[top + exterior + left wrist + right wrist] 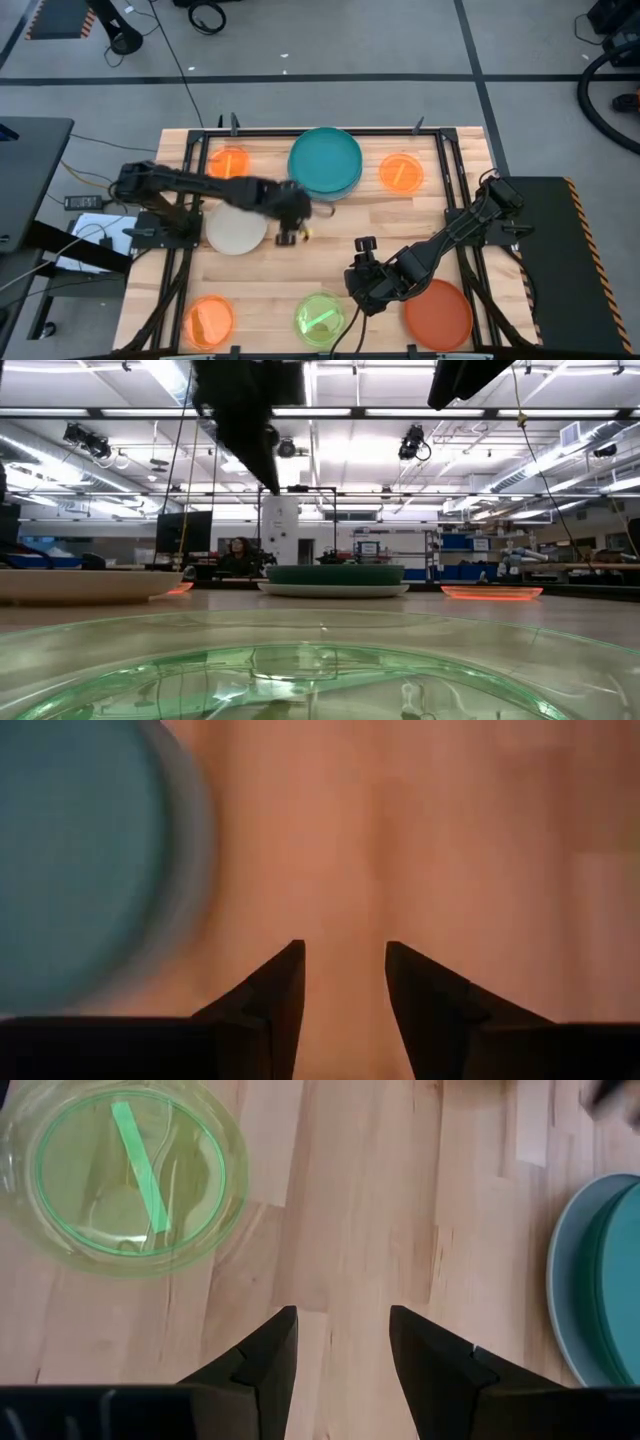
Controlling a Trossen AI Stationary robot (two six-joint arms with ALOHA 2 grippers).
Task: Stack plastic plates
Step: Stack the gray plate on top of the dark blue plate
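A stack of large plates with a teal plate on top (325, 163) stands at the table's far middle; it also shows in the low view (335, 576). A beige plate (237, 230) lies left of centre. A red-orange plate (438, 313) and a lime green plate (320, 318) lie near the front edge. Three small orange plates (230, 162) (401, 172) (209, 320) lie apart. My left gripper (293, 228) (345, 948) is open and empty over bare wood between the beige plate and the stack. My right gripper (362, 285) (343, 1312) is open and empty, between the lime green and red-orange plates.
Dark rails (455, 190) frame the wooden table top (400, 225). Bare wood lies in the table's middle. In the low view the lime green plate (320, 670) fills the foreground, and a person (240, 555) shows in the room far behind the table.
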